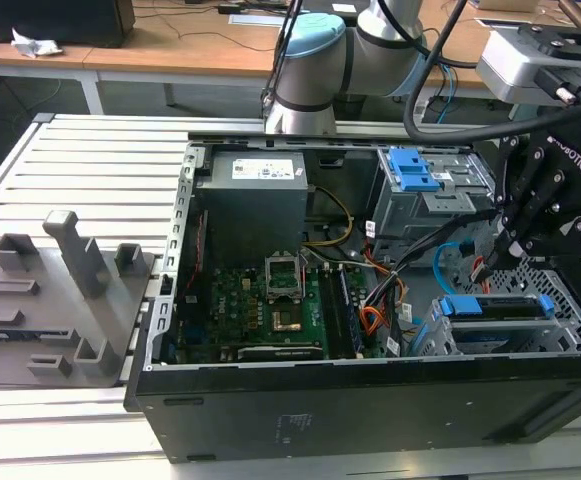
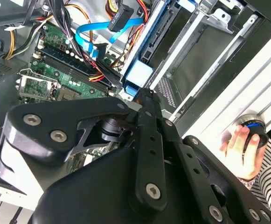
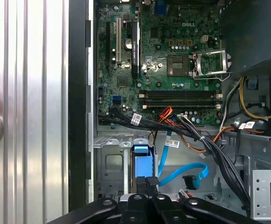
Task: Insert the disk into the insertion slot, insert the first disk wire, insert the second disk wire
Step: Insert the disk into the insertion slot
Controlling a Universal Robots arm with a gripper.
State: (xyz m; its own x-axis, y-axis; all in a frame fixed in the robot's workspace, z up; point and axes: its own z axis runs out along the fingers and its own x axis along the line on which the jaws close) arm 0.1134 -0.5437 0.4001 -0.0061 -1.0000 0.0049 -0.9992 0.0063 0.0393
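Observation:
The disk (image 1: 495, 305), in its bright blue carrier, lies in the insertion slot (image 1: 432, 338), the low grey cage at the case's front corner on the exterior view's right. My gripper (image 1: 497, 252) hangs just above it, fingers shut with nothing visible between them. In both wrist views the fingertips (image 3: 147, 183) (image 2: 144, 93) sit right at the carrier's blue end (image 3: 142, 158) (image 2: 139, 74). The second disk wire (image 3: 179, 175) (image 2: 95, 32) curls loose beside the slot, its dark plug (image 3: 191, 182) free. A thin red strand of the first disk wire (image 1: 478, 266) hangs close to the fingertips.
The open computer case (image 1: 370, 400) lies on a slatted metal table (image 1: 90, 170). A taller grey cage with a blue clip (image 1: 410, 170) stands behind the slot. Black cable bundles (image 3: 210, 144) cross the motherboard (image 3: 172, 60). A person's hand (image 2: 240, 142) rests on a button by the table edge.

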